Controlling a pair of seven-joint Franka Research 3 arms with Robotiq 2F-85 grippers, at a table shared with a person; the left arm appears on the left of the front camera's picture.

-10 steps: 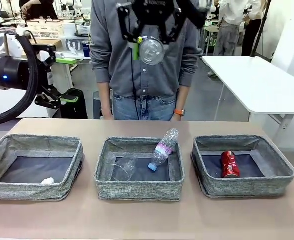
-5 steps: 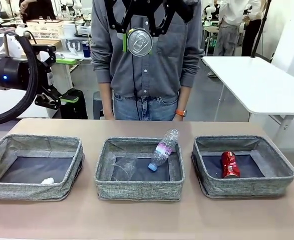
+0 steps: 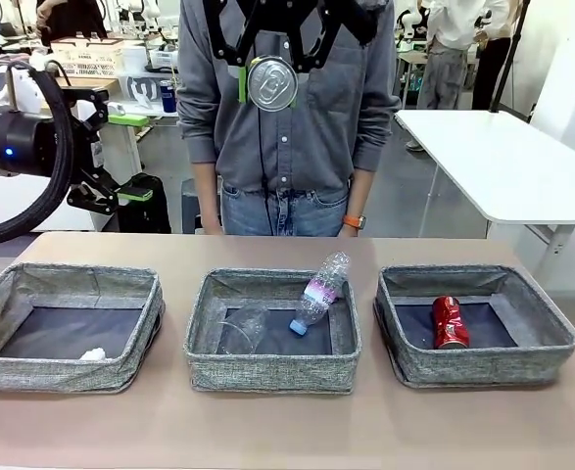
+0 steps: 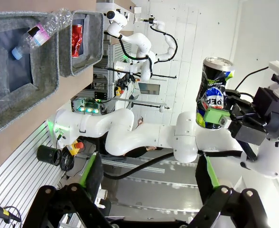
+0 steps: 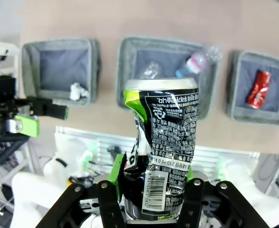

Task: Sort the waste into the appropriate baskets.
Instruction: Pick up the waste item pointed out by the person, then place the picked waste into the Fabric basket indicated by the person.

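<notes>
Right gripper [image 5: 151,178] clamped on dented dark can [image 5: 163,142] — left gripper [image 4: 149,173] jaws apart, nothing held.

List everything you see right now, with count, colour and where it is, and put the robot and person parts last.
baskets: three, grey woven with navy bottoms, in a row on the table; left, middle, right.
paper ball: one, white, left basket.
plastic cup: one, clear, middle basket.
plastic bottle: one, clear, blue cap, leaning on the middle basket's back wall.
red can: one, right basket.
dark can: one, black with green, dented, held high above the table.
table: one, tan.
left gripper: open, raised off the table's left side.
right gripper: shut on dark can.
person: one, grey shirt, jeans, far side.
</notes>
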